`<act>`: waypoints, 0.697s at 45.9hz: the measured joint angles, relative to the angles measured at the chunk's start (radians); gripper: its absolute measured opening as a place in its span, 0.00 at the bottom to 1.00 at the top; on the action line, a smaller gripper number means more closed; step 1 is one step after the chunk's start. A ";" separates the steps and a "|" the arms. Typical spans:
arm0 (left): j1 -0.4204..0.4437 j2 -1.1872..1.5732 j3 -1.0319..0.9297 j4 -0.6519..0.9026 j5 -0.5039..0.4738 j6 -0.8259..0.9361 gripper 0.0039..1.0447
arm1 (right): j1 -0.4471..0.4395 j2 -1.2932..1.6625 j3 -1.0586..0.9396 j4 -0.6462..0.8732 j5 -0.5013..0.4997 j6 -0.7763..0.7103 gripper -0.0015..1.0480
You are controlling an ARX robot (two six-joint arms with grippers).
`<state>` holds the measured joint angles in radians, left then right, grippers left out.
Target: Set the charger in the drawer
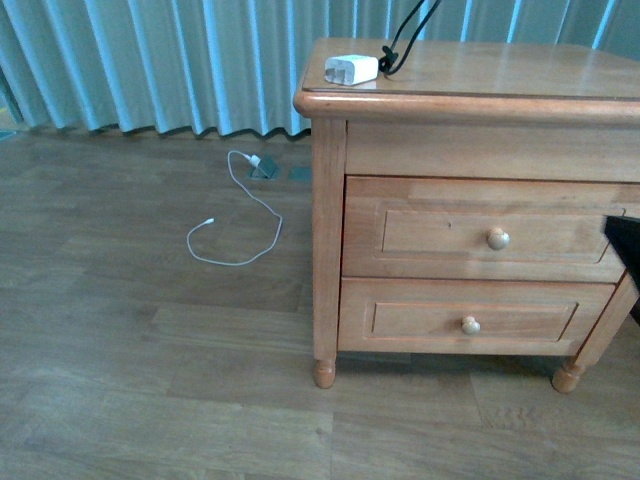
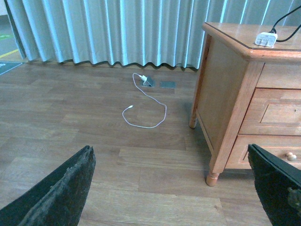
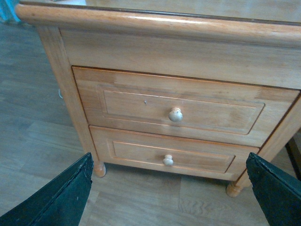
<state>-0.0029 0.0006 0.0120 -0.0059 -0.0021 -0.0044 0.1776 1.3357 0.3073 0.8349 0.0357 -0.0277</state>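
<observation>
Clearly, the small white rectangular charger (image 1: pixel 351 69) with black cable lies at the top centre of the front view, on the honey-coloured wooden nightstand (image 1: pixel 520 70). Its upper drawer (image 1: pixel 480 235) seems closed. The left gripper (image 2: pixel 169 150) and the right gripper (image 3: pixel 169 157) are spread wide and hold nothing.

Nightstand (image 1: pixel 328 250) of honey wood, its surface (image 1: pixel 500 75) smooth and glossy; the drawer (image 1: pixel 440 232) satin wood, knob (image 1: pixel 497 238) pale. The charger (image 1: pixel 351 69) is smooth white plastic, its cable (image 1: pixel 391 57) matt black. Floor (image 1: pixel 150 340) matt grained planks; curtain (image 1: pixel 150 60) cloth
</observation>
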 joint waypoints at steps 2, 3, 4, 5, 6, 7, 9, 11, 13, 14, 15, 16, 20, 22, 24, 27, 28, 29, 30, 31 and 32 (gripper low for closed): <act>0.000 0.000 0.000 0.000 0.000 0.000 0.94 | 0.024 0.143 0.060 0.073 0.027 -0.016 0.92; 0.000 0.000 0.000 0.000 0.000 0.000 0.94 | 0.032 0.189 0.080 0.095 0.034 -0.019 0.92; 0.000 0.000 0.000 0.000 0.000 0.000 0.94 | 0.042 0.253 0.110 0.123 0.050 -0.024 0.92; 0.000 0.000 0.000 0.000 0.000 0.000 0.94 | 0.052 0.315 0.141 0.145 0.060 -0.029 0.92; 0.000 0.000 0.000 0.000 0.000 0.000 0.94 | 0.061 0.373 0.172 0.161 0.067 -0.032 0.92; 0.000 0.000 0.000 0.000 0.000 0.000 0.94 | 0.066 0.411 0.192 0.174 0.071 -0.037 0.92; 0.000 0.000 0.000 0.000 0.000 0.000 0.94 | 0.077 0.515 0.250 0.214 0.080 -0.053 0.92; 0.000 0.000 0.000 0.000 0.000 0.000 0.94 | 0.081 0.594 0.303 0.239 0.090 -0.058 0.92; 0.000 0.000 0.000 0.000 0.000 0.000 0.94 | 0.084 0.678 0.367 0.260 0.096 -0.069 0.92; 0.000 0.000 0.000 0.000 0.000 0.000 0.94 | 0.084 0.705 0.388 0.267 0.098 -0.074 0.92; 0.000 0.000 0.000 0.000 0.000 0.000 0.94 | 0.084 0.730 0.409 0.274 0.100 -0.077 0.92; 0.000 0.000 0.000 0.000 0.000 0.000 0.94 | 0.083 0.755 0.430 0.280 0.103 -0.081 0.92; 0.000 0.000 0.000 0.000 0.000 0.000 0.94 | 0.072 0.864 0.526 0.299 0.110 -0.098 0.92; 0.000 0.000 0.000 0.000 0.000 0.000 0.94 | 0.065 0.909 0.574 0.302 0.118 -0.104 0.92; 0.000 0.000 0.000 0.000 0.000 0.000 0.94 | 0.056 0.949 0.622 0.294 0.121 -0.107 0.92; 0.000 0.000 0.000 0.000 0.000 0.000 0.94 | 0.045 0.998 0.679 0.296 0.129 -0.114 0.92; 0.000 0.000 0.000 0.000 0.000 0.000 0.94 | 0.040 1.015 0.700 0.296 0.130 -0.116 0.92; 0.000 0.000 0.000 0.000 0.000 0.000 0.94 | 0.037 1.025 0.713 0.296 0.130 -0.118 0.92; 0.000 0.000 0.000 0.000 0.000 0.000 0.94 | 0.034 1.034 0.724 0.298 0.130 -0.122 0.92; 0.000 0.000 0.000 0.000 0.000 0.000 0.94 | 0.029 1.048 0.739 0.304 0.131 -0.126 0.92; 0.000 0.000 0.000 0.000 0.000 0.000 0.94 | 0.026 1.056 0.748 0.306 0.132 -0.127 0.92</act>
<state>-0.0029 0.0006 0.0120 -0.0059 -0.0021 -0.0048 0.2039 2.3913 1.0550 1.1412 0.1677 -0.1543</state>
